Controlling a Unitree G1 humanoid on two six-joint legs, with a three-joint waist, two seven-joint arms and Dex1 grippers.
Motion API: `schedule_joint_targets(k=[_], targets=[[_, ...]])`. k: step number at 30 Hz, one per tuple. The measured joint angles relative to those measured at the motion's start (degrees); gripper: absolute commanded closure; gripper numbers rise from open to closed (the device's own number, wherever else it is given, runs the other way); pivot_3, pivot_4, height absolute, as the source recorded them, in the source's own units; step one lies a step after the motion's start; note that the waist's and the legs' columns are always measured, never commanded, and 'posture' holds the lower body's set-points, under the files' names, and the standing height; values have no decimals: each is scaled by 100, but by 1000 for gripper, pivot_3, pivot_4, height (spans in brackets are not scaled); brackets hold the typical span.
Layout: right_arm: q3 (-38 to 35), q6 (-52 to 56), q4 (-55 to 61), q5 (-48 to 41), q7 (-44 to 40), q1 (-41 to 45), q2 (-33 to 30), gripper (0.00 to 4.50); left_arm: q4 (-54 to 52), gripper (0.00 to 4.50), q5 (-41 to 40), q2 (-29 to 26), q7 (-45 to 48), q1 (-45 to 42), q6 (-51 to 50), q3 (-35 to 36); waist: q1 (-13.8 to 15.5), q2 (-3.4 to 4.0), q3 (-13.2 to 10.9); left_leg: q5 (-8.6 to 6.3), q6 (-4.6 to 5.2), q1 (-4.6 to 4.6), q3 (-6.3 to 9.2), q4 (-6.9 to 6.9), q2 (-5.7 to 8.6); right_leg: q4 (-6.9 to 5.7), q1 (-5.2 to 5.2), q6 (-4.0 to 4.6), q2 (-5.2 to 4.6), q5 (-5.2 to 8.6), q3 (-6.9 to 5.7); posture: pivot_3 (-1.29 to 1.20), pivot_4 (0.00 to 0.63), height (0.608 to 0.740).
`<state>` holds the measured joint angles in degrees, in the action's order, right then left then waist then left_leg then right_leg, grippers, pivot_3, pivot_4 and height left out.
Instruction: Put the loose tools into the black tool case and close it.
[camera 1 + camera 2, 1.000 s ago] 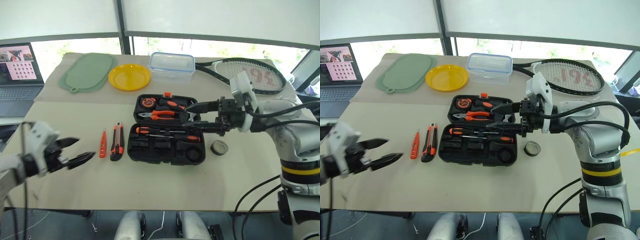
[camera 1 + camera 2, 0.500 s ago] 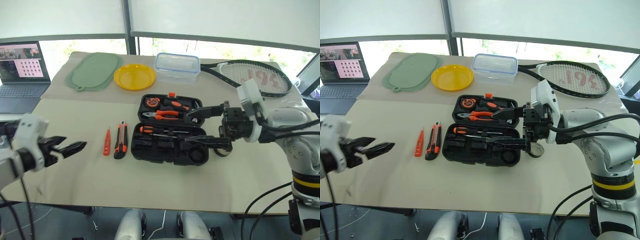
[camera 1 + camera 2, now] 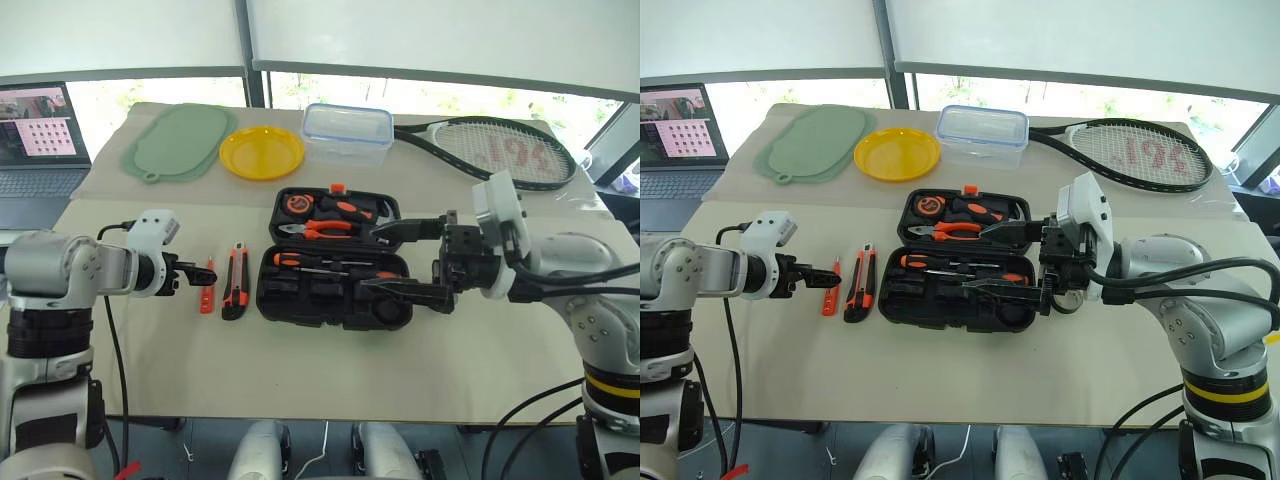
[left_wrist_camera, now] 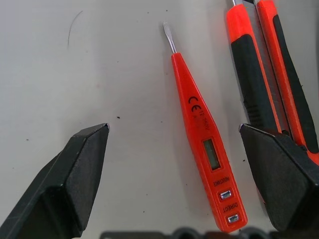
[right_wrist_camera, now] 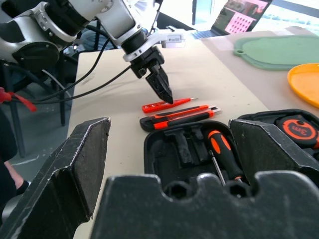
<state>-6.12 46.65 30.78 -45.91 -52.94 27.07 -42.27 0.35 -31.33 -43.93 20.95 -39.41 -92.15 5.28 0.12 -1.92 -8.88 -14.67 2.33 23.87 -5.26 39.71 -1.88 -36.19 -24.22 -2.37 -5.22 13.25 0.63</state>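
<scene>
The black tool case point(image 3: 268, 292) lies open mid-table. Two orange-and-black screwdrivers point(image 3: 290, 260) rest in its near half. To its left on the table lie the small orange tester pen point(image 3: 206, 288) and the orange-black utility knife point(image 3: 234, 295). My left gripper point(image 3: 196, 279) points down at the tester pen. In the left wrist view its open fingers point(image 4: 82, 169) straddle the tester pen point(image 4: 202, 144), with the knife point(image 4: 264, 79) just beyond one finger. My right gripper point(image 3: 395, 260) hovers open over the case's right side, holding nothing.
Pliers point(image 3: 320, 229) and a tape measure point(image 3: 296, 204) sit in the case's lid half. Behind the case are a yellow plate point(image 3: 260, 153), a green mat point(image 3: 173, 143), a clear blue-rimmed box point(image 3: 345, 133) and a tennis racket point(image 3: 500, 150). A laptop point(image 3: 35, 140) stands far left.
My left arm has swung in from the table's front left edge to the tester pen and tipped its gripper downward. The right gripper stays open over the case.
</scene>
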Motion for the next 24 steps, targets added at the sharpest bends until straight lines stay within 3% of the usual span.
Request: schedule_joint_targets(k=[5, 8, 18, 24], targets=[[-2, -9, 150, -59, 177, -95, 25, 68, 63, 0, 141, 109, 8, -168, 1, -235, 41, 0, 0, 0, 1, 0, 1, 3, 1, -1, 3, -1, -3, 0, 1, 0, 150, 738], [-7, -23, 185, -138, 257, -121, 40, 0, 133, 699, 237, 192, -12, -262, 3, -360, 65, 0, 0, 1, 2, -2, 2, 4, 2, -2, 7, -3, -5, 0, 0, 0, 150, 738], [-43, -35, 216, -271, 324, -128, -9, 0, 286, 4146, 393, 428, 24, -369, 69, -524, 103, 2, 1, 2, 7, -3, 4, 6, 6, -2, 11, -8, -9, -1, 0, 0, 150, 738], [-144, -35, 282, -373, 299, -296, -122, 0, 291, 4165, 416, 344, 158, -329, 87, -498, 74, 2, 1, 2, 7, -3, 3, 5, 4, -2, 9, -8, -8, -1, 2, 0, 150, 738]])
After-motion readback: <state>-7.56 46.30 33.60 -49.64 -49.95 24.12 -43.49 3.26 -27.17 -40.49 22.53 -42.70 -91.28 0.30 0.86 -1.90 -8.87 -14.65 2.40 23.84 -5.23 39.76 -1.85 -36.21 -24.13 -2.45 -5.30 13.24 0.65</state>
